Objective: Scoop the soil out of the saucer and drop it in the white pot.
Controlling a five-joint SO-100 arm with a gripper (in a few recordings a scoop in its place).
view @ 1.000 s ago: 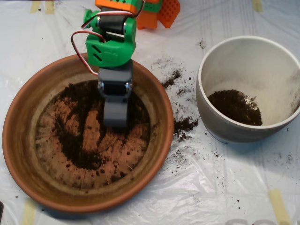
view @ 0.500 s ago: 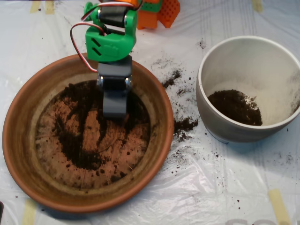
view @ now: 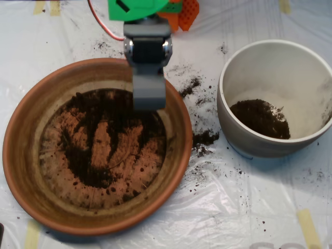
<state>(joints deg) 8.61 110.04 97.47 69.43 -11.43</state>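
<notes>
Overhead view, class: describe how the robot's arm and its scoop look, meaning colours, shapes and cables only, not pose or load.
The scoop is plain grey, a narrow boxy shell with a squarish grey housing above it holding a dark block between small round silver fittings. Above that sits a bright green plastic part with a dark slot. A red cable curves out at its left. Orange plastic parts, one with a grid of holes, sit behind.

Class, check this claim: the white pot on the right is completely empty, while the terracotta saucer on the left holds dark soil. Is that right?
Not quite. The overhead view shows the white pot already holds a clump of soil at its bottom. The saucer on the left does hold dark soil.
</notes>
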